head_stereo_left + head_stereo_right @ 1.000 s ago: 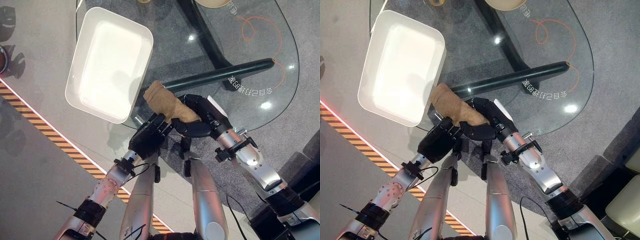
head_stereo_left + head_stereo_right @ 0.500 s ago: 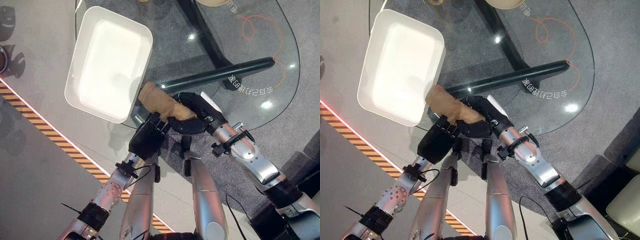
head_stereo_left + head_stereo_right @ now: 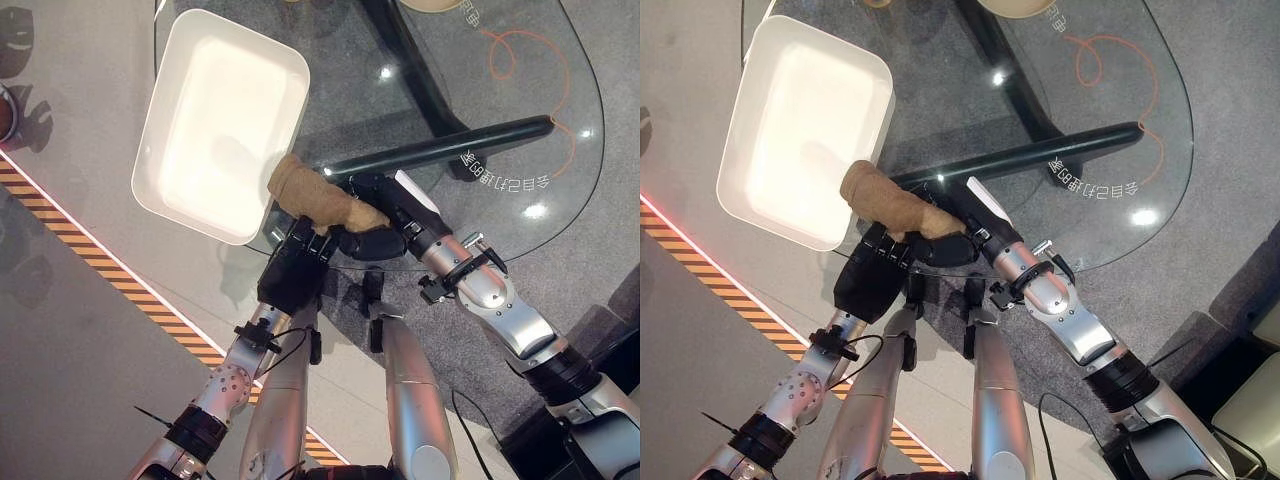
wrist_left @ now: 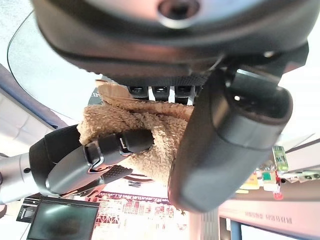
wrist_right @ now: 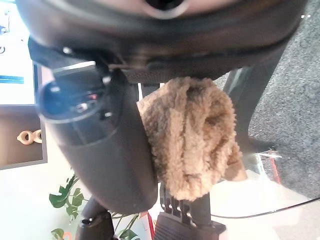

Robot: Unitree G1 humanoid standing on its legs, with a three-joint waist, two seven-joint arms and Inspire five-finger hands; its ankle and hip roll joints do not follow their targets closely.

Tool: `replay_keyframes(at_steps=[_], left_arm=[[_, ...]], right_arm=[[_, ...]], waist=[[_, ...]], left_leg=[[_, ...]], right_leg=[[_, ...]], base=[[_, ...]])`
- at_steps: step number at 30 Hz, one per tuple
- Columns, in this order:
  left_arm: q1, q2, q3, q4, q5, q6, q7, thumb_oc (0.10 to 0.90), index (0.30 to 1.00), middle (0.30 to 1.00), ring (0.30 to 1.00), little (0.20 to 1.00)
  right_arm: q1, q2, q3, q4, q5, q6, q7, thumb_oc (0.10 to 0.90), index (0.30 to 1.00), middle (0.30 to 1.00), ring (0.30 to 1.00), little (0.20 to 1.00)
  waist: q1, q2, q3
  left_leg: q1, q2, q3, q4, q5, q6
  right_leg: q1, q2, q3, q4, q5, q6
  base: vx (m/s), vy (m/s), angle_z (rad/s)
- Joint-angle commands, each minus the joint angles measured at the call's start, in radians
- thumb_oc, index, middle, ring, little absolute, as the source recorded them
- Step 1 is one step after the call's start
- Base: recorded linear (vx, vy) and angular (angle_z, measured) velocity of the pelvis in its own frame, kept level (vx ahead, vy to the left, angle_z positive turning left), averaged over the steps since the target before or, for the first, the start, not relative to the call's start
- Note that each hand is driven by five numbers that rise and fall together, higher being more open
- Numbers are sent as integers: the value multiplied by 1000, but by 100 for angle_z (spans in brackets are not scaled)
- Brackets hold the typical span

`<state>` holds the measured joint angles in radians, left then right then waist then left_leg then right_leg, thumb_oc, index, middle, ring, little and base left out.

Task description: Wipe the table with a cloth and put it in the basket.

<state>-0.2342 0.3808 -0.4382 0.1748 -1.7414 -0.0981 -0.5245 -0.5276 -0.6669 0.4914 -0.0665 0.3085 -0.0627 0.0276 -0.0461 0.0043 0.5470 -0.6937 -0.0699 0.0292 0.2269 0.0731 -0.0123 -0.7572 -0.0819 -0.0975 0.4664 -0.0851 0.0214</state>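
A brown fuzzy cloth (image 3: 315, 198) is bunched up at the near edge of the glass table (image 3: 450, 80), its far end next to the corner of the white basket (image 3: 215, 120). My right hand (image 3: 385, 215) is shut on the cloth, fingers curled round it (image 4: 115, 145); the right wrist view has the cloth (image 5: 195, 140) between thumb and fingers. My left hand (image 3: 290, 275) hovers above the near table edge. Its fingers are fairly straight and reach up to the cloth's near side, with the thumb (image 4: 225, 140) beside the cloth.
The basket holds nothing and overhangs the table's left edge. A dark tube (image 3: 450, 145) runs under the glass behind my right hand. Orange-and-black striped tape (image 3: 100, 265) crosses the floor at left. A tan round thing (image 3: 430, 5) sits at the table's far edge.
My right hand has carried the cloth leftward along the table edge, closer to the basket's corner. The left hand has followed it slightly up and left.
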Motion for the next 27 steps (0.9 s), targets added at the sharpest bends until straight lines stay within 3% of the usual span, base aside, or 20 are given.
replay_keyframes(at_steps=[1,4,7,10,19,27], left_arm=[[-88,-27,67,-241,53,-65,-205,800,900,900,900,900],[-101,-16,70,-257,123,-117,-183,800,900,900,900,900],[-119,13,73,-288,290,-243,-93,800,900,900,900,900],[-124,24,87,-324,398,-302,-26,800,900,900,900,900],[-130,37,111,-363,577,-407,130,800,900,900,900,900],[-120,17,119,-344,534,-425,144,800,900,900,900,900]], right_arm=[[39,-5,72,-133,-38,-11,99,100,300,300,300,200],[36,-7,74,-134,-41,-2,107,100,300,300,300,200],[39,-12,73,-141,-48,15,115,100,300,300,300,200],[47,-10,64,-145,-57,27,123,100,300,300,300,200],[56,-13,47,-144,-67,31,144,100,300,300,300,200],[57,-9,40,-127,-68,15,154,100,300,300,300,200]], waist=[[13,-12,-27],[14,-11,-27],[14,-7,-27],[17,-1,-27],[22,-2,-27],[25,-7,-27]], left_leg=[[-39,-23,1,142,-90,28],[-40,-23,0,143,-91,29],[-43,-26,-4,142,-89,31],[-47,-30,-9,143,-88,34],[-58,-35,-15,147,-88,36],[-58,-37,-18,143,-88,35]], right_leg=[[40,28,10,-168,116,41],[36,30,14,-163,115,40],[30,33,20,-159,114,40],[25,35,22,-155,112,39],[14,39,25,-149,108,38],[13,40,24,-151,109,40]], base=[[0,0,0],[0,0,0],[0,0,0],[0,0,0],[2,1,1],[0,0,0]])
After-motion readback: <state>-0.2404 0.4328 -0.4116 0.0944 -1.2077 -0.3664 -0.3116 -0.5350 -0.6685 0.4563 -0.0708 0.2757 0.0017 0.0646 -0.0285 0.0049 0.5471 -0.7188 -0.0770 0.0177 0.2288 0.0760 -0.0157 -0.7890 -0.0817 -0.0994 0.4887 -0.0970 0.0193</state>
